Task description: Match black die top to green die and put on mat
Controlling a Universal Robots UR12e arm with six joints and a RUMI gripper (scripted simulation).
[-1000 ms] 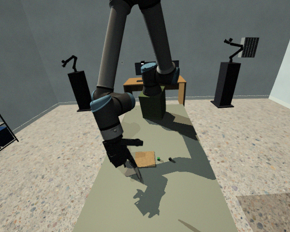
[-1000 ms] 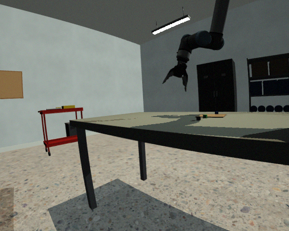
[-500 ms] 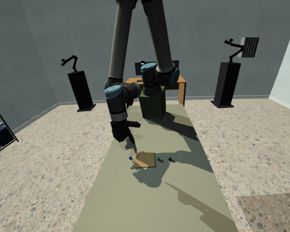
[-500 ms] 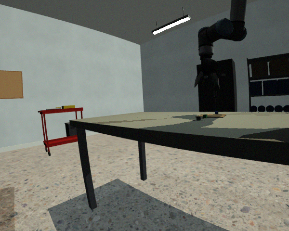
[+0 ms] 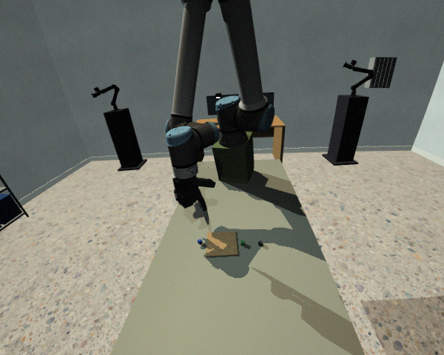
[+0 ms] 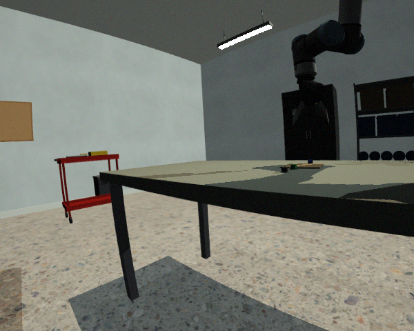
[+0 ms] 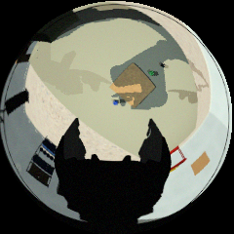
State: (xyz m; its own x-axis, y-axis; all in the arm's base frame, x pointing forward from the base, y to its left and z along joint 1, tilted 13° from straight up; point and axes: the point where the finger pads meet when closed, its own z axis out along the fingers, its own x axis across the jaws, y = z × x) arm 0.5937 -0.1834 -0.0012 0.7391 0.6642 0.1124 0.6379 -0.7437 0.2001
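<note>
The black die [image 5: 260, 243] [image 6: 283, 169] [image 7: 163, 64] rests on the table, off the mat, beyond the green die. The green die [image 5: 242, 242] [image 6: 293, 166] [image 7: 153, 73] sits beside the mat's edge, between the mat and the black die. The brown square mat [image 5: 231, 250] [image 6: 314, 165] [image 7: 134, 73] has no die on it. The blue die [image 5: 200, 241] [image 6: 310, 161] [image 7: 115, 102] lies off the mat's opposite side. The numbers on top are too small to read. My gripper [image 6: 310, 121] [image 7: 113, 118] is open and empty, high above the table on the blue die's side.
The arm's dark green pedestal [image 5: 234, 164] stands at the table's far end in the top view. Arm shadows cross the mat and the area around the dice. A red cart [image 6: 89, 158], a black cabinet [image 6: 308, 145] and a shelf rack [image 6: 388, 110] stand away from the table.
</note>
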